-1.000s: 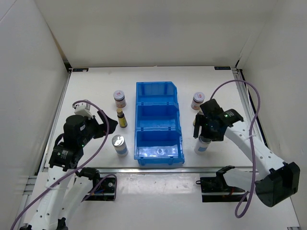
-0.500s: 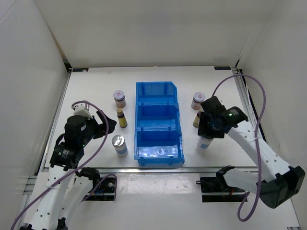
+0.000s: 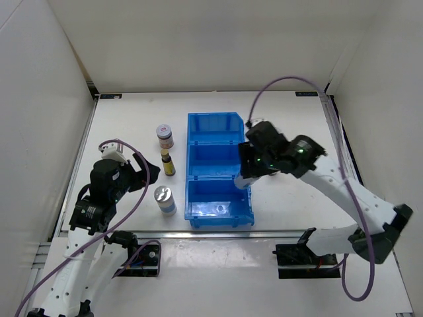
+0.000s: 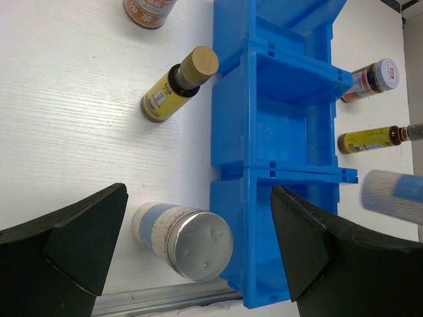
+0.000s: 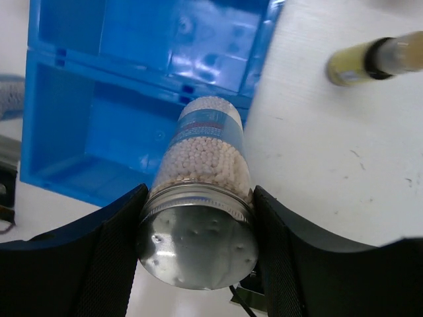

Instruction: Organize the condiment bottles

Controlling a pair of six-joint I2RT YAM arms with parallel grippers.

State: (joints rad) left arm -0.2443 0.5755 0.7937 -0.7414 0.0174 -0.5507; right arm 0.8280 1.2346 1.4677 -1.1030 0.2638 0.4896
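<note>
The right gripper [image 5: 198, 254] is seen clamped on a silver-topped cylinder [image 5: 205, 152], with its fingers [image 5: 99, 257] pressed against both sides just under the lid. The cylinder is held off the table [image 3: 132, 119], over the right rim of the blue bin [image 3: 218, 121], beside the nearest compartment. The left gripper [image 4: 198, 191] is held spread wide, gripping nothing. A second silver-topped cylinder [image 4: 188, 239] stands just left of the bin, with a brown bottle [image 3: 168, 162] and a jar [image 3: 164, 135] farther back.

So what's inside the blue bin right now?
Nothing visible: all three compartments of the blue bin show bare floor. The right gripper and its silver-topped bottle hide the middle one's right edge.
</note>
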